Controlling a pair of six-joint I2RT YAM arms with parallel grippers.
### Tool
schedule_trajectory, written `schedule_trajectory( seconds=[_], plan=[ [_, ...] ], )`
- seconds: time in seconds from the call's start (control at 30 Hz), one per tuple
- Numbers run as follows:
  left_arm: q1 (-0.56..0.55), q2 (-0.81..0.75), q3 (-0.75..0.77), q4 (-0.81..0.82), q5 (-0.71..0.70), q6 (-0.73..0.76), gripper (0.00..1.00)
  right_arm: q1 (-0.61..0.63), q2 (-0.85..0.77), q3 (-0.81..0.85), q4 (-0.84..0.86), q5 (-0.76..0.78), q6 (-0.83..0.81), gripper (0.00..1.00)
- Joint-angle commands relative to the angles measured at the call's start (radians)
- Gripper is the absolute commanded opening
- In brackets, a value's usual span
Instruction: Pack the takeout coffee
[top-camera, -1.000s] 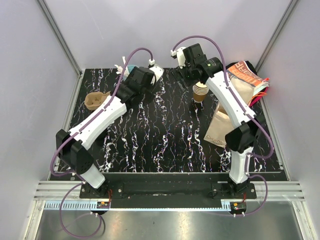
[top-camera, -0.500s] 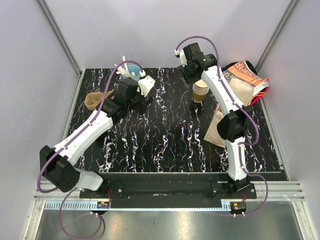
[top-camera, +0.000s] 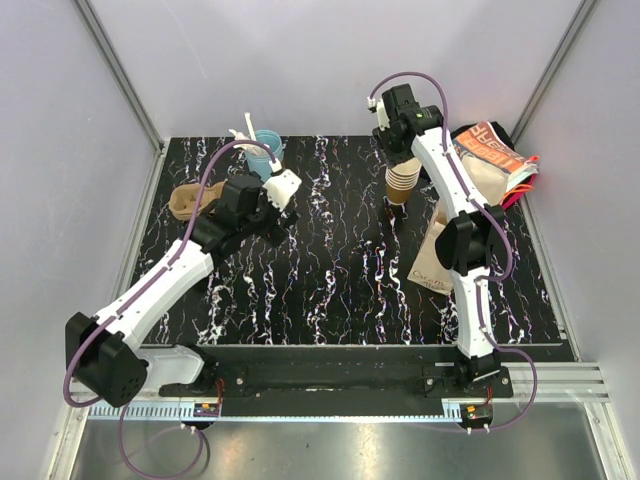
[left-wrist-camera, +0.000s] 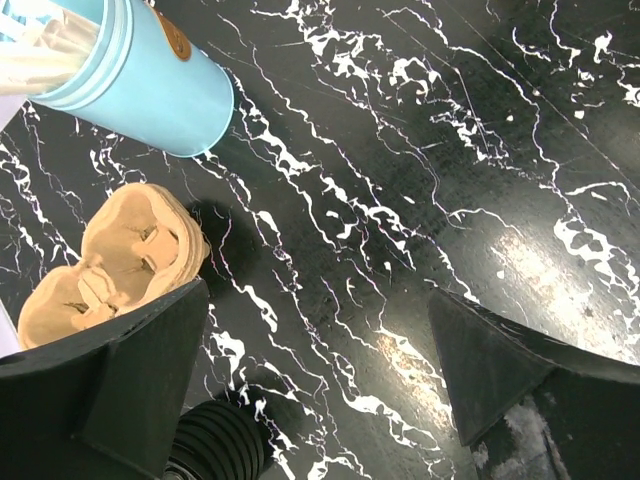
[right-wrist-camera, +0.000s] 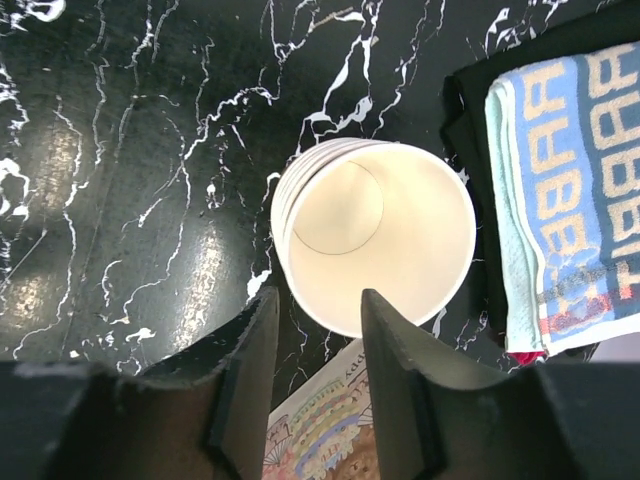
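The takeout coffee as a single cup is out of view. A stack of nested brown ribbed cups (top-camera: 401, 184) stands at the back right, and its whitish inside (right-wrist-camera: 375, 230) shows in the middle of the right wrist view. My right gripper (top-camera: 402, 150) hangs tilted over the stack. Its jaws (right-wrist-camera: 318, 300) are open at a narrow gap, with part of the near rim of the top cup between them in the picture and the rim running on behind the right finger. My left gripper (top-camera: 288, 200) is wide open over bare table (left-wrist-camera: 318, 295), holding nothing.
A light-blue cup with white utensils (top-camera: 266, 152) (left-wrist-camera: 130, 70) stands at the back left. A tan pulp cup carrier (top-camera: 188, 200) (left-wrist-camera: 115, 260) lies left of it. A printed paper bag (top-camera: 445, 245) (right-wrist-camera: 330, 430) lies flat by the stack. A folded towel (top-camera: 495, 150) (right-wrist-camera: 570, 200) is at the far right.
The left arm has drawn back toward the near left, uncovering the light-blue cup. The right gripper's jaws have narrowed above the cup stack.
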Motion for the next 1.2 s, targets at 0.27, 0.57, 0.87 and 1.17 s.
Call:
schedule_trajectory(
  seconds=[0.27, 0.57, 0.87, 1.17],
  plan=[
    [0.034, -0.075, -0.044, 0.067, 0.081, -0.007, 0.99, -0.006, 0.026, 0.037, -0.004, -0.043, -0.008, 0.38],
    [0.046, -0.071, -0.049, 0.066, 0.103, -0.019, 0.99, -0.005, 0.04, 0.021, -0.009, -0.056, -0.011, 0.38],
    [0.053, -0.069, -0.052, 0.062, 0.116, -0.025, 0.99, -0.005, 0.052, 0.011, -0.013, -0.058, -0.02, 0.32],
    [0.057, -0.065, -0.055, 0.063, 0.129, -0.03, 0.99, -0.005, 0.023, 0.01, -0.006, -0.052, -0.02, 0.24]
  ],
)
